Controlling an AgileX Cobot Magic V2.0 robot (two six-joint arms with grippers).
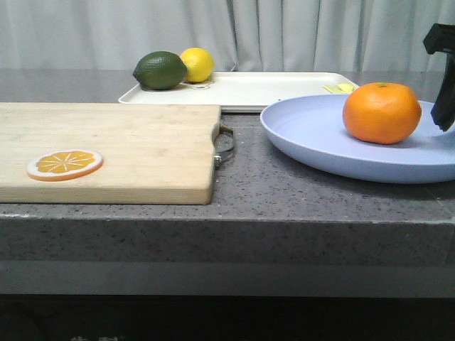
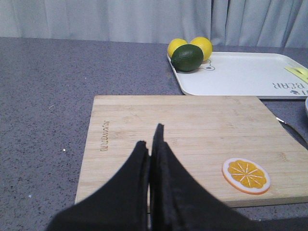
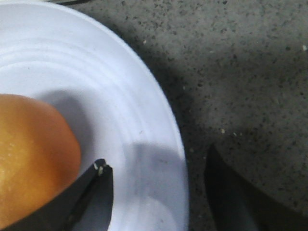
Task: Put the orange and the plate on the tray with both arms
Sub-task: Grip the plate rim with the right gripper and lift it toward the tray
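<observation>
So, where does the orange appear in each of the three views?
Front view: the orange sits on the plate, at right.
Left wrist view: not in it.
Right wrist view: the orange at the left edge, beside one gripper finger.
Shared landmark: the plate.

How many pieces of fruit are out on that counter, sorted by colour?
Orange: 2, the whole orange on the plate and the orange slice on the cutting board
Yellow: 2, two lemons at the tray
Green: 1, the avocado
Total: 5
</observation>
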